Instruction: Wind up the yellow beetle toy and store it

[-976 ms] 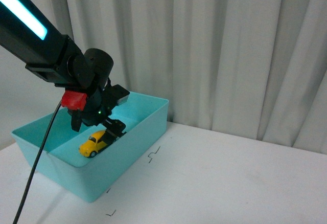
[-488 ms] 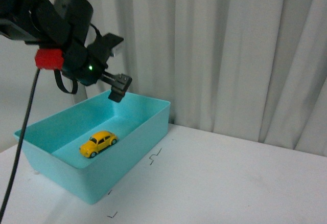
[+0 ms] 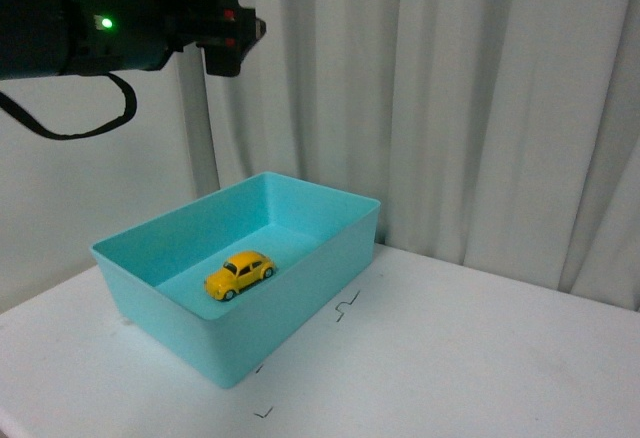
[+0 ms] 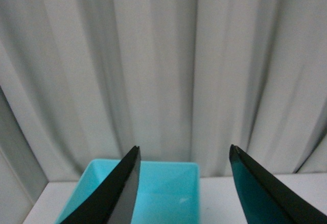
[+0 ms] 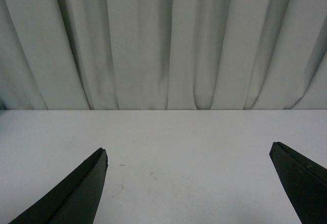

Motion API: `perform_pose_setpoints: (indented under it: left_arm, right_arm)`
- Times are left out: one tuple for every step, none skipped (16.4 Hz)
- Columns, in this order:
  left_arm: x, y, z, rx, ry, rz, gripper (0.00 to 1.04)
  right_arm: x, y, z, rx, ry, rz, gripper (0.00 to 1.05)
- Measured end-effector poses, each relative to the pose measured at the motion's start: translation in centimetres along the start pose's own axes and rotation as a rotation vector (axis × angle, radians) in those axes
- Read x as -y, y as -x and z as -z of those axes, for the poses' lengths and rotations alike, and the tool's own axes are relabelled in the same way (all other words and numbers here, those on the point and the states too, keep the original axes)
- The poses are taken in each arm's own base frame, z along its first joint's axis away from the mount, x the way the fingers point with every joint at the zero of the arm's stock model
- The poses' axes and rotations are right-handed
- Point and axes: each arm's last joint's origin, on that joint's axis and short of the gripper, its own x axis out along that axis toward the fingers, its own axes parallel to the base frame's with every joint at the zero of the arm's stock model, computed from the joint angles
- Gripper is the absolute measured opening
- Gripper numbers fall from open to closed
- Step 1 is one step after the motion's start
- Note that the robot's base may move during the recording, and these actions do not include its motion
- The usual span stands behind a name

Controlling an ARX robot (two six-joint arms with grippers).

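One toy only: yellow beetle toy (image 3: pixel 240 275) on its wheels on floor of teal bin (image 3: pixel 290 310), near middle, so storing looks done. Wound or not: can't tell. Left gripper (image 3: pixel 232 26) high above bin, well apart, fingers spread, empty; probably parked clear of bin. Right gripper (image 5: pixel 188 147) wide open, holds nothing, over worktop (image 5: pixel 168 132); looks idle.

- We see soft, even, rather dim light in all views.
- Faint shadow at the teal bin (image 3: pixel 262 343) base on the table (image 3: pixel 480 358).
- yellow beetle toy (image 3: pixel 240 275) is sharp; left wrist view slightly soft, curtain (image 4: pixel 153 55) folds shaded.
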Motion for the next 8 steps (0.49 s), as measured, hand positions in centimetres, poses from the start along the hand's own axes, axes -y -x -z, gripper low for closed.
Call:
perform_pose_setpoints:
  left_arm:
    - [0.6, 1.1, 0.3, 0.024, 0.012, 0.007, 0.47]
    - [1.2, 2.3, 1.3, 0.014, 0.03, 0.013, 0.38]
    - [1.6, 3.1, 2.7, -0.024, 0.044, 0.011, 0.28]
    - [1.9, 3.8, 4.2, -0.068, 0.053, 0.004, 0.2]
    - [2.1, 4.5, 5.0, -0.088, 0.062, -0.002, 0.13]
    - [3.0, 6.6, 5.2, -0.035, 0.065, 0.002, 0.02]
    - [3.9, 8.9, 7.0, -0.071, 0.068, -0.006, 0.02]
    - [4.9, 10.6, 7.4, -0.05, 0.068, 0.006, 0.02]
  right_arm:
    - [0.0, 0.0, 0.0, -0.001, 0.0, 0.0, 0.98]
    - [0.0, 0.0, 0.0, -0.001, 0.0, 0.0, 0.98]
    - [0.0, 0.0, 0.0, 0.0, 0.0, 0.0, 0.98]
    - [0.0, 0.0, 0.0, -0.001, 0.0, 0.0, 0.98]
    - [0.0, 0.0, 0.0, -0.001, 0.0, 0.0, 0.98]
    - [0.0, 0.0, 0.0, 0.0, 0.0, 0.0, 0.98]
    - [0.0, 0.0, 0.0, 0.0, 0.0, 0.0, 0.98]
    - [0.0, 0.0, 0.0, -0.001, 0.0, 0.0, 0.98]
